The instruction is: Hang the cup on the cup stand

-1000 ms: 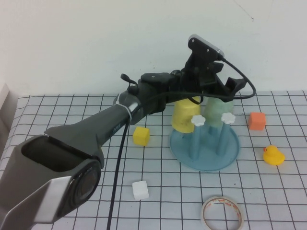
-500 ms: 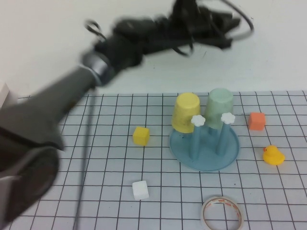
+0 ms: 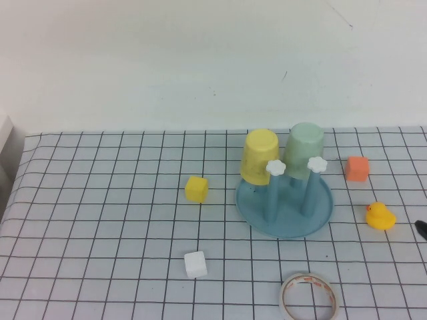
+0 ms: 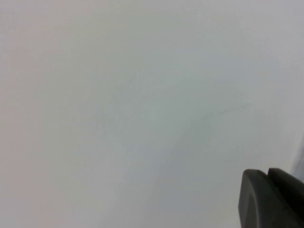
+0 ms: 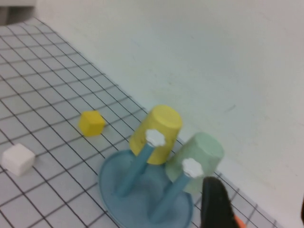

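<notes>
The pale mint-green cup (image 3: 305,149) hangs upside down on a back peg of the light-blue cup stand (image 3: 323,212), beside the yellow cup (image 3: 259,156). It also shows in the right wrist view (image 5: 202,156), behind a white-capped peg. Nothing holds it. My left gripper (image 4: 267,176) is out of the high view and faces only blank white wall. My right gripper (image 5: 259,209) is open and empty, to the right of the stand; a dark tip of it shows at the right edge of the high view (image 3: 421,230).
A yellow cube (image 3: 196,189) and a white cube (image 3: 195,264) lie left of the stand. An orange cube (image 3: 357,168) and a yellow duck (image 3: 379,217) lie to its right. A tape roll (image 3: 308,297) lies near the front edge.
My left arm, which was over the mint cup on the stand, has lifted up and left the high view. The cup stays on its peg.
</notes>
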